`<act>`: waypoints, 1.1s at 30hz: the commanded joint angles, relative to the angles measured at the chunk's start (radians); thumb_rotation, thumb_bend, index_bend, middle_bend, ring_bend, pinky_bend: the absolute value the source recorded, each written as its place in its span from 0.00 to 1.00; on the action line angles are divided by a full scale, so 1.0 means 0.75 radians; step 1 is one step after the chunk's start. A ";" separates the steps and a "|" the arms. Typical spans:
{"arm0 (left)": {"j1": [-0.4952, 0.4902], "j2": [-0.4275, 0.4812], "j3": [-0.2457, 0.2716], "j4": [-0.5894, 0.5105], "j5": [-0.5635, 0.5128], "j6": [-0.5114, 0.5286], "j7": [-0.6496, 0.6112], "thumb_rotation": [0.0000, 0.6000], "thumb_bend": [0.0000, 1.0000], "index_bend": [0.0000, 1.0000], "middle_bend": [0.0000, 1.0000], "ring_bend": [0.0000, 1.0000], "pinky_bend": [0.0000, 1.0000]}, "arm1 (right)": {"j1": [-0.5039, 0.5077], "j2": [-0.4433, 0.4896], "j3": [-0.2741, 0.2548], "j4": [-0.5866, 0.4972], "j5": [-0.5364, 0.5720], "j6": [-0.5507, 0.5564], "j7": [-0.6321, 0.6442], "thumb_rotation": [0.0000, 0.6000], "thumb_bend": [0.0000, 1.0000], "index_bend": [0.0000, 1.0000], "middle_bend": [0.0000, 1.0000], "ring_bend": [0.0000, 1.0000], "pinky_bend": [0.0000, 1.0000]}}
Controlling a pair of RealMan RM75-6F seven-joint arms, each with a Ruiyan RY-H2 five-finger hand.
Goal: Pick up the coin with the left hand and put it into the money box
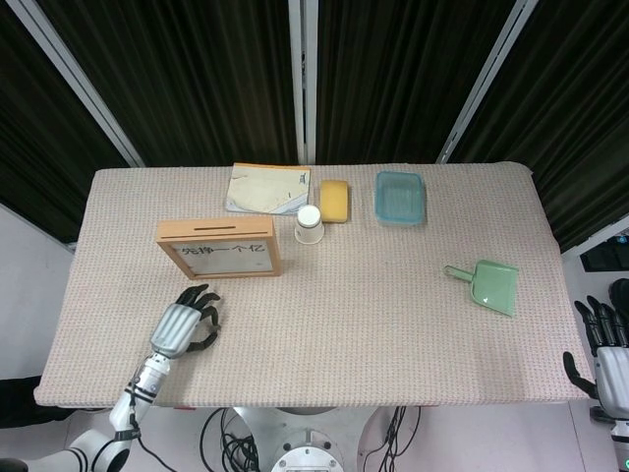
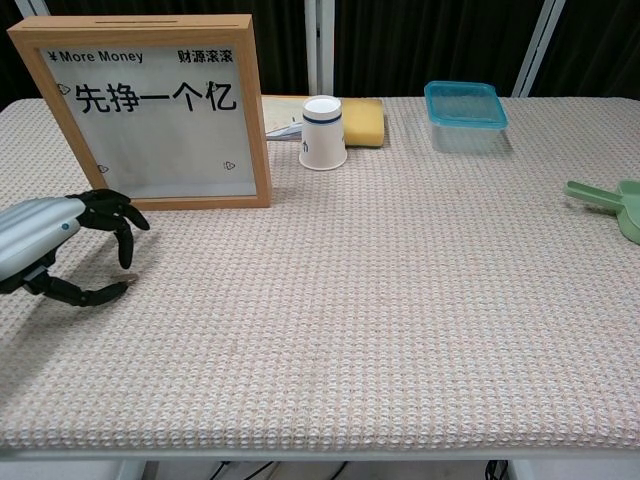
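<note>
The money box (image 1: 218, 246) is a wooden frame with a white printed front and a slot in its top edge; it stands upright at the table's left-middle and fills the upper left of the chest view (image 2: 150, 110). My left hand (image 1: 187, 323) hangs just in front of it, low over the cloth. In the chest view the left hand (image 2: 60, 245) has its fingers arched downward and its thumb below them, with a gap between and a small thin object, likely a coin, visible at the thumb's tip. No coin shows in the head view. My right hand (image 1: 607, 349) is off the table's right edge, fingers spread.
Behind the box lie a booklet (image 1: 267, 188), a white paper cup (image 1: 309, 223), a yellow sponge (image 1: 334, 200) and a blue plastic container (image 1: 399, 197). A green dustpan (image 1: 488, 285) rests at the right. The table carries a woven beige cloth (image 1: 344, 324).
</note>
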 commanded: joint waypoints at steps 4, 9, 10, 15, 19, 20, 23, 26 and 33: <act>-0.002 -0.023 -0.002 0.033 -0.003 0.004 -0.013 1.00 0.30 0.55 0.24 0.09 0.16 | -0.001 0.006 0.002 -0.002 0.002 0.001 0.002 1.00 0.38 0.00 0.00 0.00 0.00; -0.004 -0.032 0.000 0.048 -0.001 0.008 -0.020 1.00 0.34 0.57 0.24 0.09 0.16 | 0.000 0.006 0.002 0.001 0.004 -0.005 0.006 1.00 0.38 0.00 0.00 0.00 0.00; -0.004 -0.031 -0.001 0.048 -0.001 0.008 -0.020 1.00 0.35 0.57 0.24 0.09 0.16 | 0.001 0.005 0.002 0.002 0.005 -0.007 0.007 1.00 0.38 0.00 0.00 0.00 0.00; -0.006 -0.028 -0.001 0.046 -0.007 0.002 -0.021 1.00 0.37 0.58 0.24 0.09 0.16 | 0.003 0.002 0.002 0.006 0.005 -0.012 0.008 1.00 0.38 0.00 0.00 0.00 0.00; -0.005 -0.025 0.000 0.045 -0.018 -0.014 -0.021 1.00 0.38 0.58 0.24 0.09 0.16 | 0.002 0.004 0.002 0.005 0.003 -0.009 0.008 1.00 0.38 0.00 0.00 0.00 0.00; -0.005 -0.025 0.000 0.045 -0.021 -0.016 -0.021 1.00 0.39 0.59 0.24 0.09 0.16 | 0.001 0.004 0.003 0.005 0.003 -0.007 0.009 1.00 0.38 0.00 0.00 0.00 0.00; -0.004 -0.025 -0.001 0.043 -0.023 -0.016 -0.025 1.00 0.41 0.59 0.24 0.09 0.16 | 0.000 0.005 0.003 0.006 0.004 -0.006 0.012 1.00 0.38 0.00 0.00 0.00 0.00; -0.003 -0.018 -0.001 0.027 -0.018 -0.004 -0.029 1.00 0.42 0.60 0.25 0.09 0.16 | -0.001 0.005 0.002 0.009 0.004 -0.007 0.015 1.00 0.38 0.00 0.00 0.00 0.00; 0.031 0.089 0.018 -0.150 0.046 0.133 0.005 1.00 0.42 0.60 0.25 0.09 0.16 | 0.000 0.010 0.006 0.003 -0.002 0.002 0.014 1.00 0.38 0.00 0.00 0.00 0.00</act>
